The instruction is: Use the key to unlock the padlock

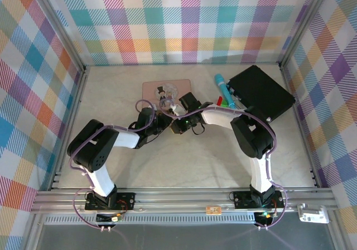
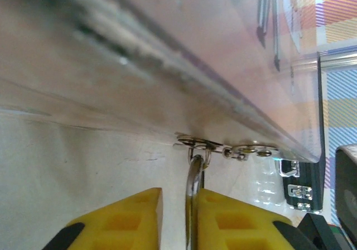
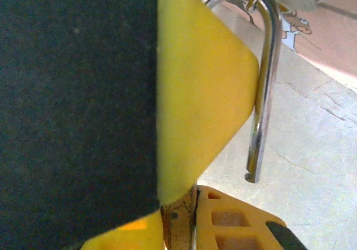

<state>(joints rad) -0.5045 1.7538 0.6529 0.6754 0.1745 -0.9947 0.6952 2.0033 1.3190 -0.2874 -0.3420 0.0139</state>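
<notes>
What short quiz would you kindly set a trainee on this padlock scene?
1. True or false: the teal cylinder lies inside the pink tin.
2. The left fingers are: A yellow, B blue, C red.
3. Which silver U-shaped part shows in the right wrist view?
Key: 1 false, it lies beside the black case; 2 A; 3 the shackle of the padlock.

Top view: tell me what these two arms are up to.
Both arms meet beside the pink tin. The right gripper is shut on the padlock, apparently by its body. The left gripper straddles the silver shackle, grip unclear. The shackle's free end hangs bare, so the padlock looks open.
</notes>
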